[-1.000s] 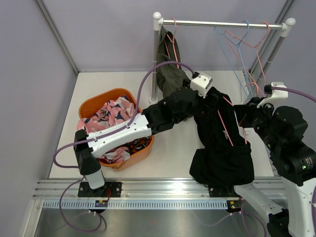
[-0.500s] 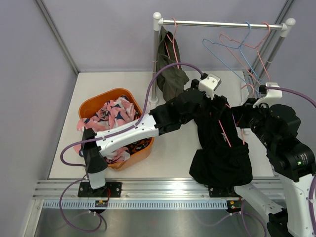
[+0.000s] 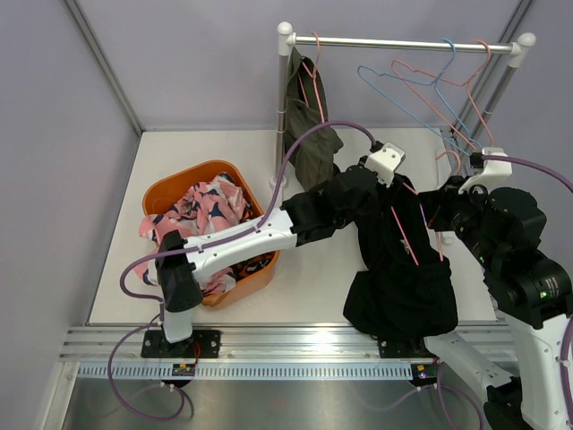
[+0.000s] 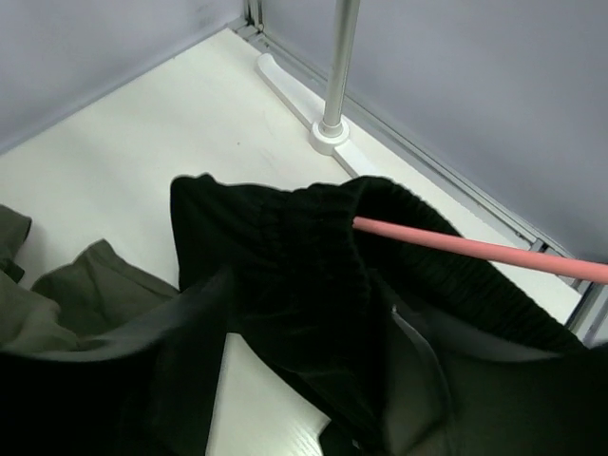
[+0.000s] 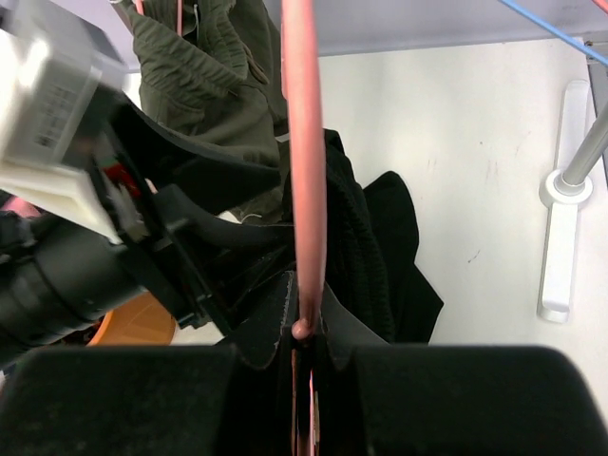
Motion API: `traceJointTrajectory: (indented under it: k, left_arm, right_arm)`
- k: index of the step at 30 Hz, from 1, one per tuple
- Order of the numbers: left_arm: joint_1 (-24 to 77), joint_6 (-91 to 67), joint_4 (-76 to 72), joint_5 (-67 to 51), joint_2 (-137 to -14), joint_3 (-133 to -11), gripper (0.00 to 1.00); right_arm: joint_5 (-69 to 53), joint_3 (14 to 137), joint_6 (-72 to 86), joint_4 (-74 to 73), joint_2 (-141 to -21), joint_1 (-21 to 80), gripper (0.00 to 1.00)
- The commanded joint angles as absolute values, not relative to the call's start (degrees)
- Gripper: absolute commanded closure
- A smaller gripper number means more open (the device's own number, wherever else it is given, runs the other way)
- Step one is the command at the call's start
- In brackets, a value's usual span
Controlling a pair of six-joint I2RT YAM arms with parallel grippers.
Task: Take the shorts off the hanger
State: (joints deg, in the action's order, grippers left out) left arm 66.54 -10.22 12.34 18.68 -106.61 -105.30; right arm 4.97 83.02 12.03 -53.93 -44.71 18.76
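Black shorts [image 3: 403, 278] hang over the table from a pink hanger [image 3: 405, 228]. My right gripper [image 3: 437, 215] is shut on the hanger; in the right wrist view the pink rod [image 5: 306, 171] runs straight into the closed jaws of the right gripper [image 5: 306, 337]. My left gripper [image 3: 374, 190] reaches across to the top of the shorts. In the left wrist view the black ribbed waistband [image 4: 304, 247] lies between the fingers of the left gripper [image 4: 313, 304], which stand half closed, with a strip of table showing beside the left finger. Olive green shorts [image 3: 309, 134] hang on the rack.
An orange basket [image 3: 170, 184] on the left holds pink patterned shorts [image 3: 210, 202] and other cloth. The rack's rail [image 3: 403, 42] carries empty blue and pink hangers [image 3: 421, 85]. Its post [image 4: 337, 76] and foot [image 5: 560, 247] stand just behind the shorts.
My left gripper has moved right onto the black waistband and its jaws have narrowed. The empty hangers on the rail have swung left. The right gripper keeps its hold.
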Motion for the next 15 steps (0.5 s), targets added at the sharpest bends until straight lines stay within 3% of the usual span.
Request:
traceJointTrajectory:
  k: [1,3,4,7,15]
  left_arm:
    - [66.7,-9.6,11.4,21.4,-106.8,-107.7,0.5]
    - [66.7,-9.2,11.4,22.3,-106.7,-107.7,0.63]
    - [66.6,-8.9,11.3,22.8,-106.7,-107.8,0.77]
    - [66.5,-6.9,12.0,26.6,-107.7,-109.9,0.97]
    - [63.5,-2.1,15.1,40.4,-114.5,-120.4,1.0]
  right_arm:
    - [4.2,85.7,12.2,-50.4,-44.6,19.2,1.0]
    - [4.1,85.8,12.4,-50.5,-44.5,19.2,1.0]
    - [4.0,85.8,12.5,-50.7,-44.5,19.2,1.0]
    - [3.5,86.0,12.6,-51.1,-44.1,19.2,1.0]
    - [-0.6,87.2,13.7,-52.3,-43.2,19.2,1.0]
